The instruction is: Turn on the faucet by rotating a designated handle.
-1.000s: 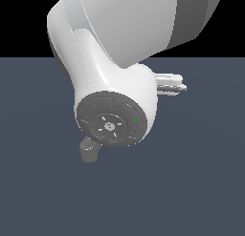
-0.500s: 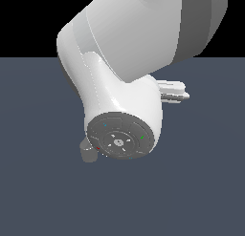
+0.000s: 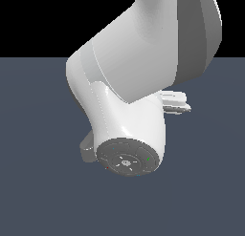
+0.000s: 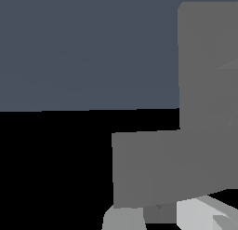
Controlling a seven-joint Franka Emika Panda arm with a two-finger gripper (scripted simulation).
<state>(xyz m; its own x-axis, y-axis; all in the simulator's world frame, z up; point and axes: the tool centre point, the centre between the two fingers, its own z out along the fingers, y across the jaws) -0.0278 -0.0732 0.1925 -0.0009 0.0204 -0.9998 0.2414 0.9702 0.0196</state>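
In the exterior view my white arm (image 3: 139, 87) fills the middle and hides most of the faucet. Only a dull grey rounded piece of the faucet (image 3: 86, 147) sticks out beside the round wrist disc (image 3: 127, 159), on the exterior view's left. In the wrist view the faucet shows very close as large flat grey blocks (image 4: 172, 164). I cannot make out the thin handle in either view. A white part of my gripper (image 3: 176, 102) pokes out behind the arm on the exterior view's right. Pale fingers (image 4: 200, 217) show at the picture's edge, and I cannot tell how the jaws stand.
A flat dark blue-grey floor (image 3: 210, 192) spreads around the arm and faucet, with black background above it. No other objects show.
My arm has moved lower and toward the exterior view's right. The wrist disc has dropped and now covers more of the grey faucet piece.
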